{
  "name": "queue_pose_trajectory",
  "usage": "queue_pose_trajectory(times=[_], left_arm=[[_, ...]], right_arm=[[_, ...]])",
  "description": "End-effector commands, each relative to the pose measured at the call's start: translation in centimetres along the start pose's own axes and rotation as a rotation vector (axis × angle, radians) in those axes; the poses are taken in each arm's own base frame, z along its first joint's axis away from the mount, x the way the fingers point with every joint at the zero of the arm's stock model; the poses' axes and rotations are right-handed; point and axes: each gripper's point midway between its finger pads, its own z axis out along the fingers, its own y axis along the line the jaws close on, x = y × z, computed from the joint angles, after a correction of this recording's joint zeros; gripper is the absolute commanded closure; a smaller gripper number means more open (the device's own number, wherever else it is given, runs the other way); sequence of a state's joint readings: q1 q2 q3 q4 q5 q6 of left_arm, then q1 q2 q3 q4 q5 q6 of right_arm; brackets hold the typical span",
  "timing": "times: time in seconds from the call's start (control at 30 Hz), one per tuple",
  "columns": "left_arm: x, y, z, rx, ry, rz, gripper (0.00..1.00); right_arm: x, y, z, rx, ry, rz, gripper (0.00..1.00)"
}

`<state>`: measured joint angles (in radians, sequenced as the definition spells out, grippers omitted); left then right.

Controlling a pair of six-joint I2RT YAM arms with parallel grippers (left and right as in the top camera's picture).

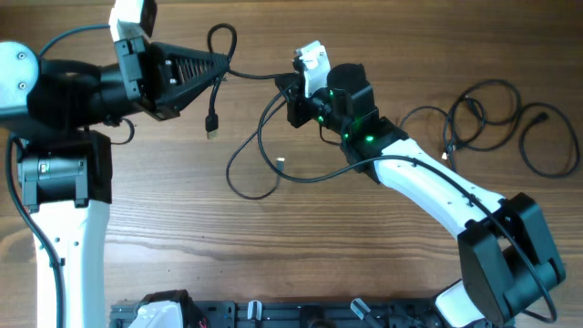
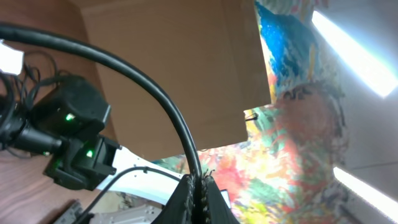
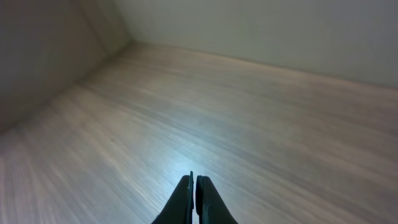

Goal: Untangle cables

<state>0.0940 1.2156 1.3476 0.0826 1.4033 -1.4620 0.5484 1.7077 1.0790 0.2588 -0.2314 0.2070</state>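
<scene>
Black cables lay on a brown wooden table (image 1: 182, 246), seen from above, with a robot arm at each side. The left gripper (image 1: 225, 62) reached in from the left near the top of the view. Its jaws were pinched shut on one thin cable (image 1: 250, 73). The left wrist camera showed this cord arching down into the closed fingertips (image 2: 194, 186). From the pinch, the cord ran to the right as far as the right gripper (image 1: 284, 87), which pointed left and sat near the left gripper. Just beside the left gripper's tip, the cord formed a small loop (image 1: 221, 38). A short tail ended in a flat plug (image 1: 211, 129) hanging in the air below.

The right gripper's jaws were pressed together. In the right wrist view no cord showed between the fingertips, only blurred wood grain beyond them. From above I could not tell whether the cord touched the fingers or merely passed under them. Below the right gripper, a wide curve of cable (image 1: 239, 173) swept across the middle of the table and ended in a small pale connector (image 1: 281, 162).

Well apart from both grippers, at the right side of the table, a loose pile of cables (image 1: 496, 118) lay in overlapping loops beside the right arm's white forearm (image 1: 437, 187).
</scene>
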Motion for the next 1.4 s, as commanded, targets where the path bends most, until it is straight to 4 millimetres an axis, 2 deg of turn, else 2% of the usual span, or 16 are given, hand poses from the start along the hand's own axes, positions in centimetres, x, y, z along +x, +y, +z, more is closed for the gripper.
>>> queue_pose_trajectory(times=[0.0,0.13,0.17,0.33,0.43,0.5,0.63,0.8,0.97,1.1,1.2,1.27,1.37], left_arm=[[-1.0,-0.7,-1.0,-0.01,-0.085,0.169,0.96],[-3.8,0.6,-3.5,-0.053,-0.196,0.19,0.96],[-4.6,1.0,-4.3,-0.065,-0.224,0.177,0.96],[-8.3,4.5,-9.3,-0.129,-0.372,0.065,0.96],[-9.4,6.9,-11.1,-0.161,-0.411,0.015,0.96],[-9.7,8.6,-11.7,-0.178,-0.419,-0.029,0.96],[-9.9,11.8,-12.0,-0.201,-0.406,-0.111,0.96],[-9.6,13.6,-11.3,-0.219,-0.367,-0.112,0.96],[-9.5,15.2,-9.5,-0.282,-0.352,-0.08,0.96],[-9.1,18.6,-8.2,-0.443,-0.383,-0.117,0.96],[-7.9,21.3,-7.6,-0.588,-0.379,-0.144,0.94],[-7.0,23.1,-7.5,-0.701,-0.376,-0.166,0.94],[-5.5,25.5,-7.6,-0.871,-0.375,-0.196,0.96]], right_arm=[[2.7,-2.7,0.3,0.125,0.078,0.053,0.96],[5.6,-6.5,-1.0,0.287,0.191,0.081,0.96],[6.3,-8.0,-1.7,0.344,0.222,0.091,0.96],[8.5,-13.3,-4.5,0.491,0.316,0.157,0.96],[9.2,-15.2,-5.8,0.523,0.35,0.198,0.96],[9.7,-15.6,-6.2,0.501,0.371,0.23,0.96],[10.1,-15.0,-6.2,0.424,0.39,0.269,0.96],[9.7,-13.9,-5.9,0.36,0.389,0.284,0.96],[7.0,-12.8,-6.5,0.325,0.355,0.278,0.96],[2.1,-11.5,-8.0,0.314,0.283,0.244,0.96],[-1.4,-10.7,-9.2,0.3,0.209,0.126,0.96],[-3.7,-11.1,-10.4,0.356,0.144,0.057,0.96],[-6.5,-13.3,-12.9,0.542,0.046,0.027,0.96]])
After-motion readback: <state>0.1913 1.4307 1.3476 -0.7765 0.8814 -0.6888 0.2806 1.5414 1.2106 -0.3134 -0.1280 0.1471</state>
